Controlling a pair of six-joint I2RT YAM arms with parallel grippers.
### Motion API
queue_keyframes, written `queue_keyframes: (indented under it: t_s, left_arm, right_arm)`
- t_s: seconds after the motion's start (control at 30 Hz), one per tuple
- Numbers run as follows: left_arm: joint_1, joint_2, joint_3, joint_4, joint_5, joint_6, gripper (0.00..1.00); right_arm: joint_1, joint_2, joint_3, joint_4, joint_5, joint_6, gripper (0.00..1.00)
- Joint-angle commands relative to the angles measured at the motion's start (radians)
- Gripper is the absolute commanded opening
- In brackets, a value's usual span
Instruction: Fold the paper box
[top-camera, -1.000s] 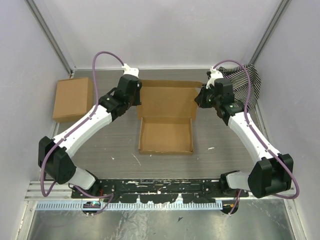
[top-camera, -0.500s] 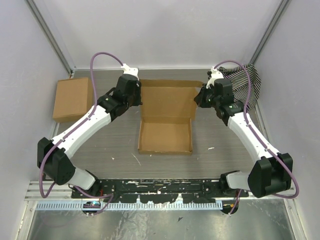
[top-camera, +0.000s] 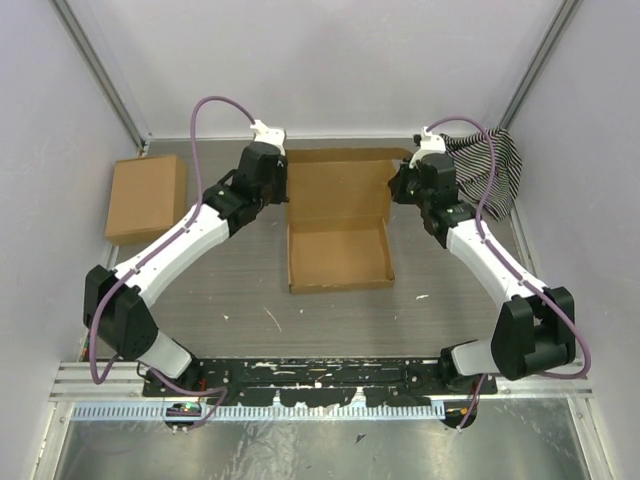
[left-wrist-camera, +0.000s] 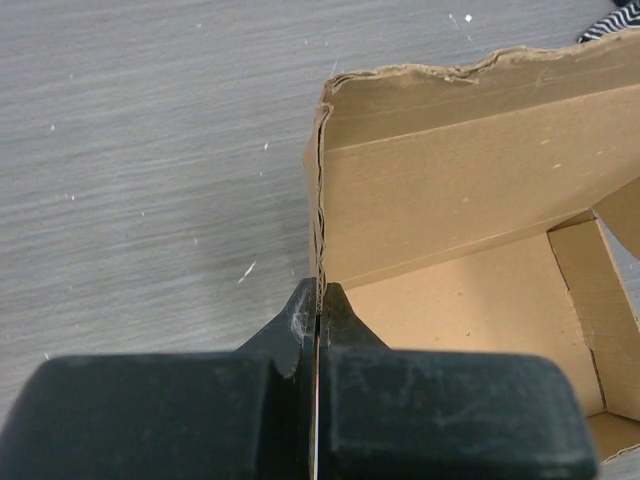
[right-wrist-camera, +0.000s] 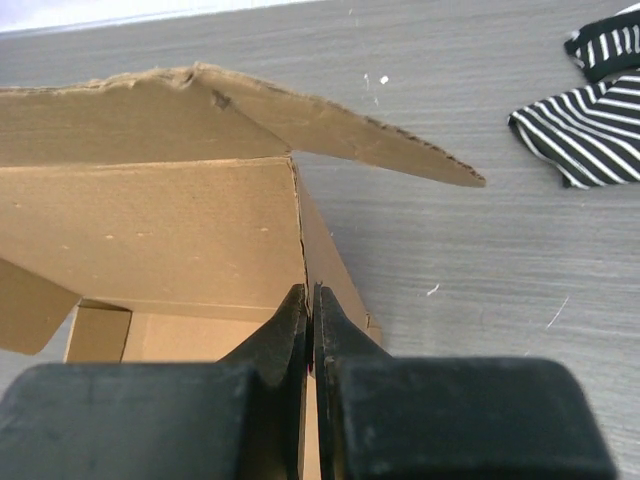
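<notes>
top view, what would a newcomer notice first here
The open paper box mid-table, its lid raised at the far side, with the left gripper and right gripper each pinching one side edge. After that, a closed brown box at the left and a striped cloth at the far right.

left claw (left-wrist-camera: 317, 298) clamped on paper box (left-wrist-camera: 450, 190) left wall edge | box open, back raised | grey table (left-wrist-camera: 140, 140) beneath

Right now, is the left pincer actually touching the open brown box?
Touching. The left wrist view shows the left pincer closed on the paper box, with the side wall's cardboard edge pinched in its grip.
</notes>
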Motion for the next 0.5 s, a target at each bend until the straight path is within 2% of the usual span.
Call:
queue_keyframes:
  t_s: [0.0, 0.27, 0.47]
  left_arm:
    - [-0.001, 0.045, 0.08, 0.084, -0.004, 0.055, 0.0]
    - [0.0, 0.145, 0.164, 0.111, -0.024, 0.114, 0.0]
    - [0.001, 0.131, 0.072, 0.142, -0.029, 0.096, 0.0]
  right_arm:
    - [0.016, 0.022, 0.013, 0.213, 0.056, 0.024, 0.04]
    - [0.071, 0.12, 0.005, 0.425, 0.134, -0.015, 0.04]
    - [0.106, 0.123, -0.087, 0.494, 0.185, -0.027, 0.04]
